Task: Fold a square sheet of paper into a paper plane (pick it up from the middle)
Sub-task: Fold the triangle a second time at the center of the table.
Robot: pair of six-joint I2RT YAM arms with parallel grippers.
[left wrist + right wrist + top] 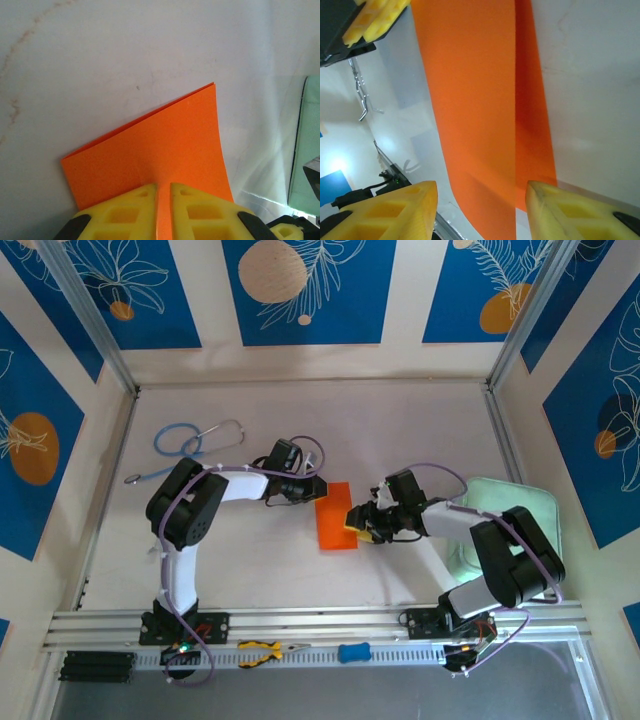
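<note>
While the left gripper (pixel 163 187) hovered at one edge with its fingers nearly closed, the square sheet of paper (pixel 335 515) sat left of the pale green pad (pixel 510 510), apparently doubled into a rectangle. Between sheet and pad, the right gripper (pixel 482 192) stood open, straddling the paper and gripping nothing. Judging by this shape, the nose and wing folds were not yet made.

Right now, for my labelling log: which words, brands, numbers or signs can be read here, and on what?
No readable text anywhere.
The orange paper is plain.
The blue wall panels bear only leaf and circle drawings.
The pliers are too small to show any marking.
</note>
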